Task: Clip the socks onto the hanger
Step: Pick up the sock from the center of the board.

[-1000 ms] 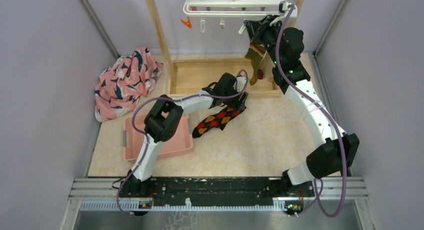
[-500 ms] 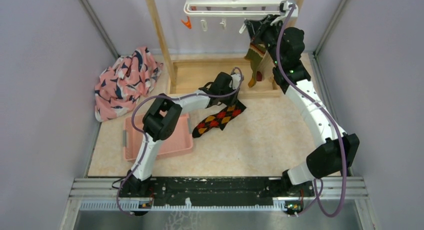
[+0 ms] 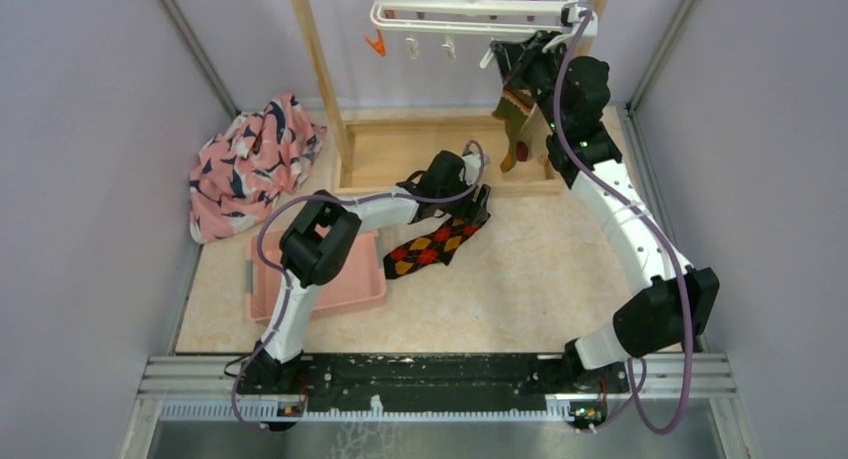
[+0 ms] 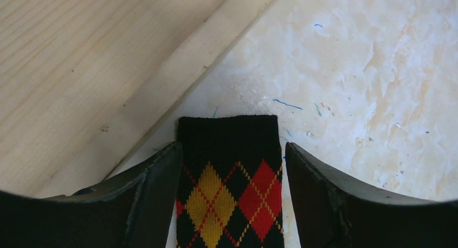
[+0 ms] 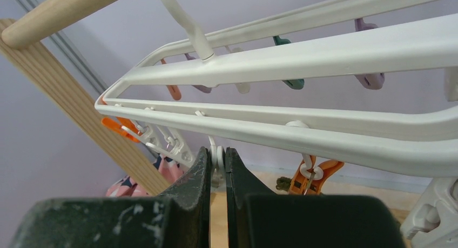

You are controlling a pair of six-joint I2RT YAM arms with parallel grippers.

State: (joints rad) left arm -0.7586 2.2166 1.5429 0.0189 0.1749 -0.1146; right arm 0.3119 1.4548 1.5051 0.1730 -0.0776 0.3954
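A black-red-yellow argyle sock (image 3: 430, 249) lies flat on the floor beside the wooden base. My left gripper (image 3: 468, 214) is open, low over the sock's cuff. In the left wrist view the cuff (image 4: 229, 188) lies between the two fingers of the left gripper (image 4: 232, 151). The white hanger (image 3: 470, 17) hangs at the top back. My right gripper (image 3: 497, 54) is shut on a white clip (image 5: 218, 157) under the hanger frame (image 5: 302, 56). An olive striped sock (image 3: 512, 119) hangs beside it from an orange clip (image 5: 313, 175).
A pink patterned cloth (image 3: 255, 164) lies at the back left. A pink tray (image 3: 330, 284) sits under the left arm. The wooden rack's post (image 3: 318, 69) rises from its base tray (image 3: 400, 149), whose edge (image 4: 162, 91) lies close to my left fingers.
My left wrist has barely moved over the argyle sock, and the sock lies about where it was. The hanger has swung slightly; the right gripper stays on the clip.
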